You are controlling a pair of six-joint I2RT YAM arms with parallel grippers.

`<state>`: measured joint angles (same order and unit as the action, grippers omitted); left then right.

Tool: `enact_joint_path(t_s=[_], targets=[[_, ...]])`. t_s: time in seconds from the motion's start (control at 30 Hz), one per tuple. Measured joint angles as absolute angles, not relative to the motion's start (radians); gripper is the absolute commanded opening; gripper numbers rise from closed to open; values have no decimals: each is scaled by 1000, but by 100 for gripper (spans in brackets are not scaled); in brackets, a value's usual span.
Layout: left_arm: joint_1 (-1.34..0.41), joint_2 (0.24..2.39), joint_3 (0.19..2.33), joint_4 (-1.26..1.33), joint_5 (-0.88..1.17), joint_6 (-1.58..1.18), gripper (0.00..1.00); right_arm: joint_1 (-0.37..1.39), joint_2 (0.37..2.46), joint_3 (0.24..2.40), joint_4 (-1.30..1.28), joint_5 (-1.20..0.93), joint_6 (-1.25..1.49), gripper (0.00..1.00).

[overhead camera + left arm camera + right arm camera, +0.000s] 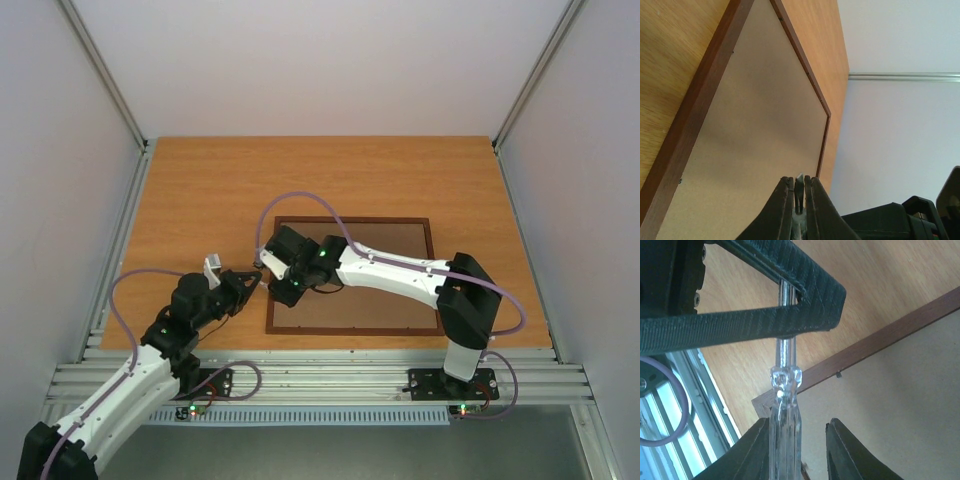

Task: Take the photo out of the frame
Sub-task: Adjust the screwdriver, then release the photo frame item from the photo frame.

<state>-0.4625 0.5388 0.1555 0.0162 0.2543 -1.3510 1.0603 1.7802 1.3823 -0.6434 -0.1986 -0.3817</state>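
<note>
The frame (350, 221) lies face down on the wooden table, its brown hardboard back (390, 305) up; the photo is hidden beneath it. Both grippers meet by the middle of the frame's left edge. My left gripper (252, 284) is shut on the metal shaft (785, 352) of a screwdriver, whose thin tip shows between its fingers (799, 179). My right gripper (797, 421) stands round the screwdriver's clear handle (785, 432). The handle rests against one finger, with a gap to the other. The frame rim (700, 100) and back (755, 125) fill part of the left wrist view.
Small metal tabs (839, 374) sit along the frame's inner edge (780, 19). An aluminium rail (320, 375) runs along the table's near edge, with white walls on the other three sides. The right arm (400, 272) reaches across the frame.
</note>
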Motion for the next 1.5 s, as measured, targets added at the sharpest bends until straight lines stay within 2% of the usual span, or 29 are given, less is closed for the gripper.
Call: enact_joint_path(t_s=[0.13, 0.33, 0.4, 0.53, 0.83, 1.07, 1.27, 1.5], targets=[[-463, 546, 157, 19, 253, -1348, 1, 1060, 1799, 1398, -648, -199, -387, 24], [-462, 561, 157, 28, 253, -1346, 1, 1060, 1812, 1411, -657, -202, -396, 7], [-462, 563, 157, 33, 252, -1345, 4, 1060, 1820, 1421, -667, -202, -401, 1], [-462, 564, 157, 29, 250, -1330, 20, 1055, 1825, 1424, -673, -202, -418, 1], [-459, 572, 239, -155, 191, -1180, 36, 1003, 1825, 1424, -782, -179, -530, 1], [-398, 747, 310, -233, 207, -1023, 38, 968, 1853, 1424, -900, -189, -654, 1], [-344, 917, 314, -229, 287, -932, 39, 920, 1949, 1462, -1032, -320, -757, 1], [-335, 1031, 314, -180, 364, -878, 38, 875, 2001, 1473, -1073, -379, -807, 1]])
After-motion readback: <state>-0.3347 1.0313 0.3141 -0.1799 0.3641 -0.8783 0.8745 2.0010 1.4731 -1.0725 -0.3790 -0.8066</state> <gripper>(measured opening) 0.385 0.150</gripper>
